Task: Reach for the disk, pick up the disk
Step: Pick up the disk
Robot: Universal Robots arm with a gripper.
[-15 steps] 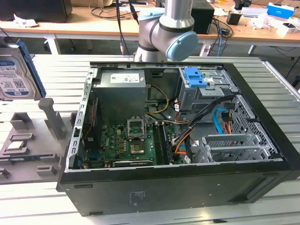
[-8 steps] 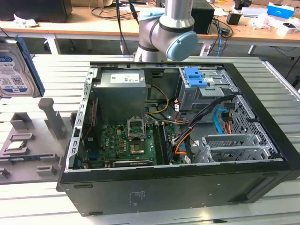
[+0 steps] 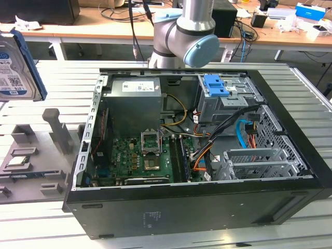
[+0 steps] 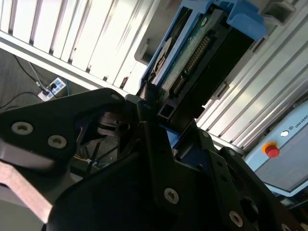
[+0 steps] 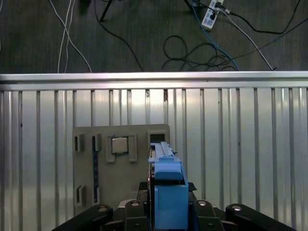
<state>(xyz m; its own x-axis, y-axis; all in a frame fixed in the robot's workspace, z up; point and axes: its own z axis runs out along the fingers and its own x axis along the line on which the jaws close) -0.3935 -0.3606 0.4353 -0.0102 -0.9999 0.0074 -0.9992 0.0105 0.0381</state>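
Robotics lab/workshop, open PC tower [image 3: 197,212] on slatted alu table [image 3: 62,78], benches [image 3: 104,30] w/ cables [image 3: 116,13], floor power strip [image 5: 211,14]

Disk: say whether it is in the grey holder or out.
Out. The disk stands edge-on between the fingers, above the grey holder, its slot empty.

The exterior view is taken from in front of the open computer case [image 3: 197,207] and somewhat above it, looking down into it and onward to the arm [image 3: 181,36]. The first wrist view is directed straight down on the slatted table [image 5: 250,144] from some height, and the floor beyond its edge is included. The second wrist view is placed very near (almost against the gripper [image 4: 163,115]) and is directed at a slant along the disk [image 4: 192,53]. Table and disk are shared by all three views, the grey fixture [image 5: 120,163] by the exterior and first wrist views, and the power strip [image 5: 211,13] by both wrist views.
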